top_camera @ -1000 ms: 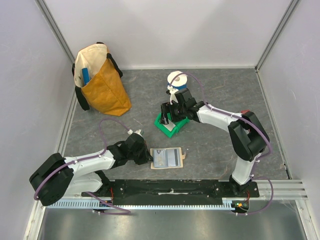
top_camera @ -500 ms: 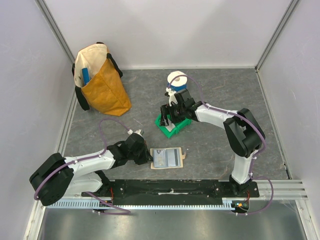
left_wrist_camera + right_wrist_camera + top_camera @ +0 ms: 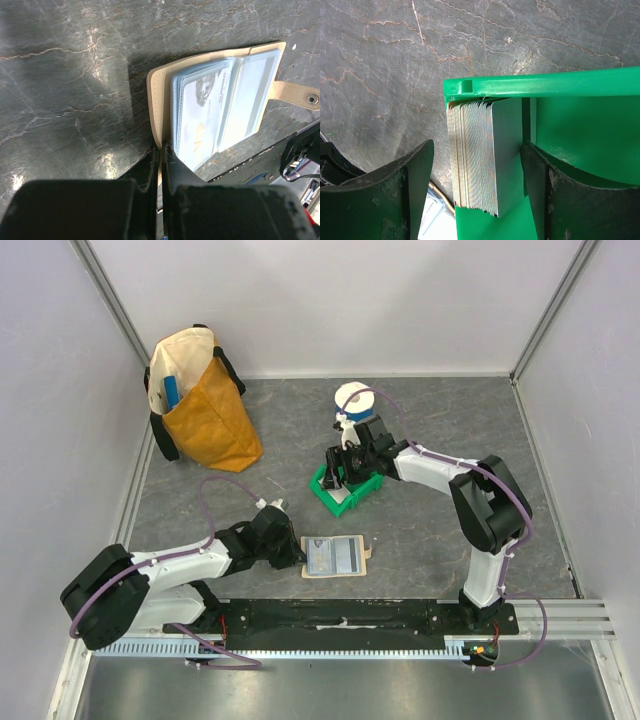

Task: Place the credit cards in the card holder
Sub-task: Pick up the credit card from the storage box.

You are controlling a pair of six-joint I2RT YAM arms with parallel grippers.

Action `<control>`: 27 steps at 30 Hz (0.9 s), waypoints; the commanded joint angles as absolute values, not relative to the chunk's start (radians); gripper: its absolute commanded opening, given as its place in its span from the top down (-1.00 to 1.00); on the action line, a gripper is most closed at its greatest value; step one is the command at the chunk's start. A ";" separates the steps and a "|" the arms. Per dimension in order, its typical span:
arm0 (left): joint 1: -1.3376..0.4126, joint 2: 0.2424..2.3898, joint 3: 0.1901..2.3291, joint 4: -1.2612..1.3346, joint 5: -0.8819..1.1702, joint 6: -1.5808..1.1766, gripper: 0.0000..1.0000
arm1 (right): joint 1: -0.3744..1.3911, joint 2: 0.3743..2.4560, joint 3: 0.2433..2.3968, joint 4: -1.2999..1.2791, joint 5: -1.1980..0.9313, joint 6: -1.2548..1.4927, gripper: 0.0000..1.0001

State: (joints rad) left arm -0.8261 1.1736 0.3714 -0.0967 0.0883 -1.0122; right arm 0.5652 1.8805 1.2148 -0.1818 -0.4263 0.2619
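Right gripper [image 3: 476,175] lower, astride credit cards [image 3: 480,140]

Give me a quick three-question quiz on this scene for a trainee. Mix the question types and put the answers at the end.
1. True or false: the card holder is folded shut.
2. Where is the stack of credit cards? A: standing on edge in the green bin. B: tucked inside the card holder. C: held up in mid-air.
3. Which gripper is pinching the card holder's edge?

Key
1. False: it lies open, clear pockets facing up.
2. A.
3. The left gripper.
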 commanded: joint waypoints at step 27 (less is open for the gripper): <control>-0.825 1.213 0.394 -0.077 0.087 -0.996 0.96 | 0.520 1.813 1.249 -0.175 -0.477 0.281 0.38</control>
